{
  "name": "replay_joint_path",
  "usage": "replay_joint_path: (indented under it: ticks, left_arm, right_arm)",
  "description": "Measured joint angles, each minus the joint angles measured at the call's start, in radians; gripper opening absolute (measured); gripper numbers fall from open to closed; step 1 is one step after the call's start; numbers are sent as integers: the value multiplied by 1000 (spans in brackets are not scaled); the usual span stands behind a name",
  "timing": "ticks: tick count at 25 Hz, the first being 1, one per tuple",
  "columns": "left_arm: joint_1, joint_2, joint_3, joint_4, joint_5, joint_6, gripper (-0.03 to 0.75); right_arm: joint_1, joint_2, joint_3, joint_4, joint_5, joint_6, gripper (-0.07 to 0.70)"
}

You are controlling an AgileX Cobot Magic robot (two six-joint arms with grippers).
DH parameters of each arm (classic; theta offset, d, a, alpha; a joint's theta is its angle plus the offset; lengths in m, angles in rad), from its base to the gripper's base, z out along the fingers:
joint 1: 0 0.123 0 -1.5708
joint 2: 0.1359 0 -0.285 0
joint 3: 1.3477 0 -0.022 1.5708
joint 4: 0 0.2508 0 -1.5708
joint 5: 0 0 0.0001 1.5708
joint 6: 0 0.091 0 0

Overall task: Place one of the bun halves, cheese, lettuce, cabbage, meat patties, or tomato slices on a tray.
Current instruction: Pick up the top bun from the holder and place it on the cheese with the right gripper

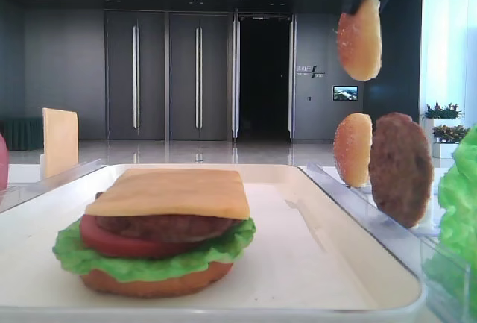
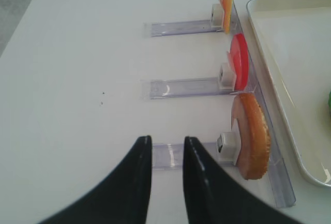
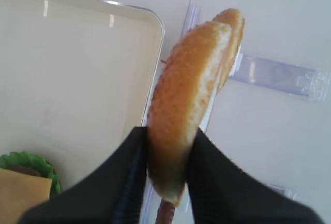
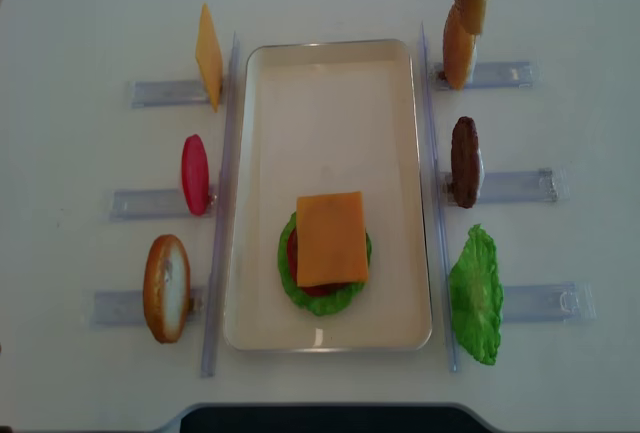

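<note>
Right gripper [image 3: 166, 154] clamps bun half [image 3: 181, 115] edge-on, high beyond tray [image 4: 330, 328] far-right corner. Thin pinch: bun may twist, topple cheese [image 4: 331, 238] stack. Left gripper [image 2: 167, 154] narrowly parted, empty.

The right pincer [image 3: 168, 157] is raised well above the counter [image 2: 77, 53] at the far right, its dark fingers [image 3: 217, 177] clamped on either side of a bun half [image 3: 181, 110] held on edge. The left pincer [image 2: 166, 149] hovers high over the counter on the left side, its two curved fingers [image 2: 137, 177] slightly apart, gripping nothing.
</note>
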Motion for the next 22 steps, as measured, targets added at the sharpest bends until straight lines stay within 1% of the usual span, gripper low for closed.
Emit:
replay_joint_path:
  ticks: [3, 7, 11, 16, 19, 22]
  left_arm:
    - [0, 0, 0, 0, 0, -1, 159]
    - [0, 0, 0, 0, 0, -1, 159]
    - [0, 0, 0, 0, 0, -1, 159]
    - [0, 0, 0, 0, 0, -1, 159]
    - [0, 0, 0, 0, 0, -1, 159]
    - [0, 0, 0, 0, 0, -1, 159]
  right_arm:
    - [0, 0, 0, 0, 14, 0, 202]
    - [0, -8, 1, 0, 16, 10, 202]
    - [0, -56, 34, 5, 15, 30, 202]
    - [0, -177, 176, 31, 13, 48, 202]
    - [4, -272, 303, 52, 14, 68, 202]
    - [33, -390, 450, 52, 15, 101, 202]
